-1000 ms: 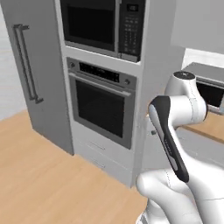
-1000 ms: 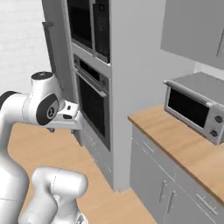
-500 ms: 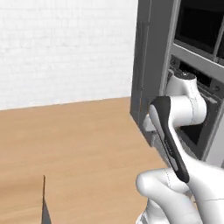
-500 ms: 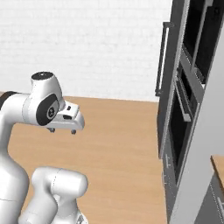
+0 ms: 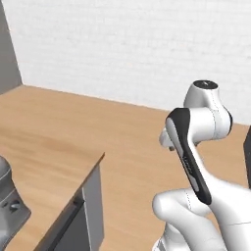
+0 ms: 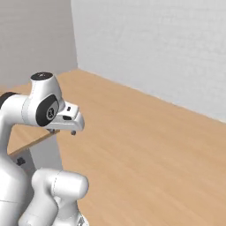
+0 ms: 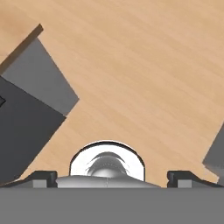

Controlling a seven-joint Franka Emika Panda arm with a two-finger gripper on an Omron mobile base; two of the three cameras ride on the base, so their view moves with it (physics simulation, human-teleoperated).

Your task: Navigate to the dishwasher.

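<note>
My gripper (image 6: pixel 66 127) hangs open and empty over the wood floor (image 6: pixel 145 145), held out in front of the arm; its fingertips (image 7: pixel 43 177) stand far apart in the hand view. A counter corner (image 5: pixel 95 159) with a wooden top and a light grey end panel (image 5: pixel 93 201) lies at the lower left. Beside that end panel, the hand view shows a flat dark grey front (image 7: pixel 22 127) under the counter. A dark bar handle shows along its top, so I can tell it is the dishwasher.
A white brick wall (image 5: pixel 137 49) closes the far side, with a grey wall (image 6: pixel 35 39) to its left. A grey rounded object (image 5: pixel 10 206) sits on the counter. A dark edge (image 5: pixel 246 152) shows at the far right. Open floor lies ahead.
The whole picture has swung: the base has turned, so the ovens and tall cabinets have left both base views, replaced by wall, floor and counter corner. The arm's pose is unchanged.
</note>
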